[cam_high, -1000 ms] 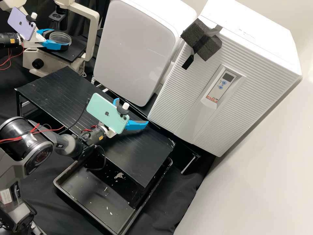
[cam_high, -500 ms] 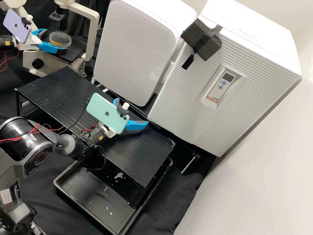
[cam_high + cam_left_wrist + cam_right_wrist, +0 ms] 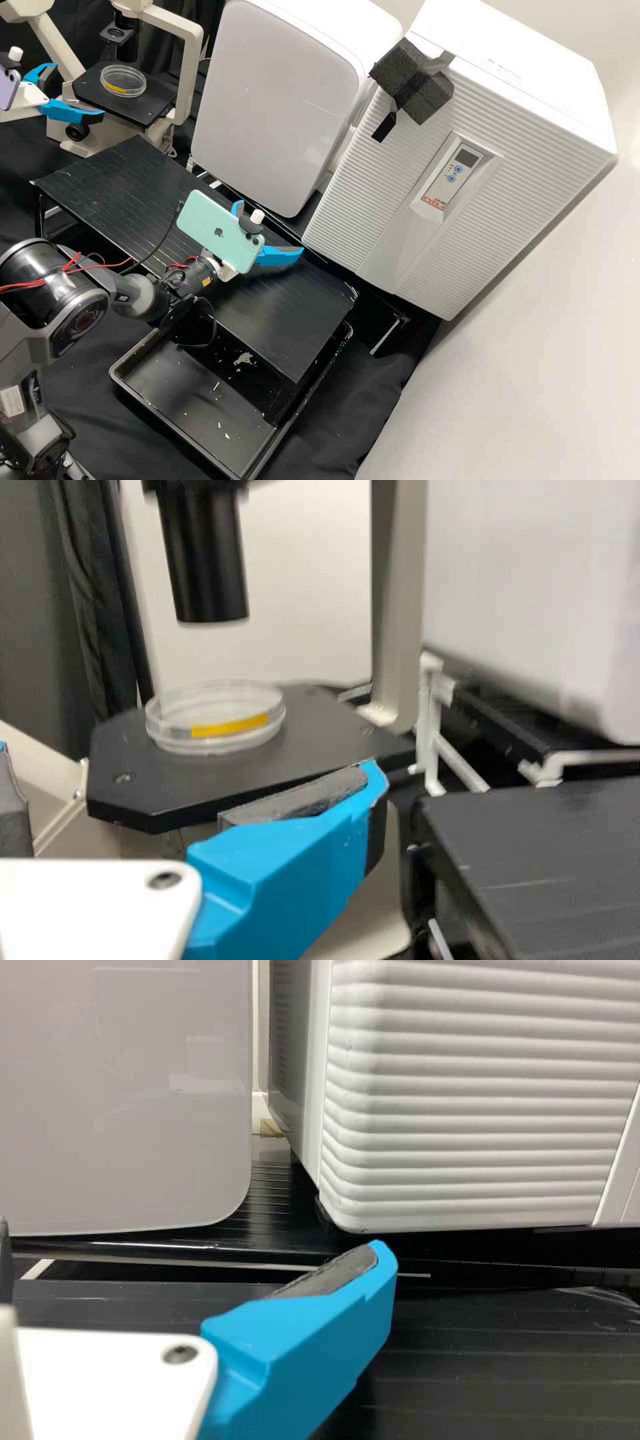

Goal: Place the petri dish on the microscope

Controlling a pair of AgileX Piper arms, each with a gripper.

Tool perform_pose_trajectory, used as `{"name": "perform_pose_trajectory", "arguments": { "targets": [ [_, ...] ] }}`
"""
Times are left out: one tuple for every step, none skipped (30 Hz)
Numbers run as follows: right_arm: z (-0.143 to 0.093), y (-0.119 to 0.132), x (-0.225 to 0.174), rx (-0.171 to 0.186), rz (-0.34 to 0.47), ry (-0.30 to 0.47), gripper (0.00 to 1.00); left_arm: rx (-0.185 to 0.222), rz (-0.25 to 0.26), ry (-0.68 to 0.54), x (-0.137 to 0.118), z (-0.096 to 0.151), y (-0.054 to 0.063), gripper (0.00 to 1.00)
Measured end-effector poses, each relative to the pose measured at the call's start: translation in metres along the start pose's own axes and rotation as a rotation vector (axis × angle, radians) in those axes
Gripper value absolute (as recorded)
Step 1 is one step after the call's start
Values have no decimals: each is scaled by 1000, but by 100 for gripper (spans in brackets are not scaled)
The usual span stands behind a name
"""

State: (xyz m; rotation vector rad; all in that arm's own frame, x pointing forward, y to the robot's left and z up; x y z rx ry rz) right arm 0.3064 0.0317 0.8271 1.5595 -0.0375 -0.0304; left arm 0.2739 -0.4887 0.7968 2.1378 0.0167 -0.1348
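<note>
In the upper left of the high view, the left hand (image 3: 79, 89) has its two blue fingers (image 3: 70, 110) spread apart. The right arm (image 3: 53, 300) enters from the lower left, its black wrist (image 3: 193, 277) leading to the right hand (image 3: 270, 225) near the middle, fingers also parted. Dark grey pads (image 3: 330, 1272) line the fingers' inner sides.

From well back, my high camera looks forward and steeply down over the black platform (image 3: 287, 313). My left wrist camera faces the microscope stage (image 3: 335, 725) up close, slightly from above; the high view shares it. My right one looks low and near at the smooth cabinet (image 3: 120, 1100) and ribbed cabinet (image 3: 460, 1110), both shared with the high view
</note>
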Motion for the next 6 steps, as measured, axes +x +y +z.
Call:
{"name": "perform_pose_trajectory", "arguments": {
  "targets": [
    [0, 0, 0, 0, 0, 0, 100, -9, 30, -2, -9, 2, -4, 100],
    [0, 0, 0, 0, 0, 0, 100, -15, 61, -6, -13, 4, -5, 100],
    [0, 0, 0, 0, 0, 0, 100, -21, 104, -15, -18, 6, -5, 100],
    [0, 0, 0, 0, 0, 0, 100, -24, 128, -20, -23, 8, -7, 100],
    [0, 0, 0, 0, 0, 0, 100, -31, 141, -17, -26, 8, -9, 100],
    [0, 0, 0, 0, 0, 0, 100, -38, 157, -16, -28, 9, -10, 100]
  ]
}}
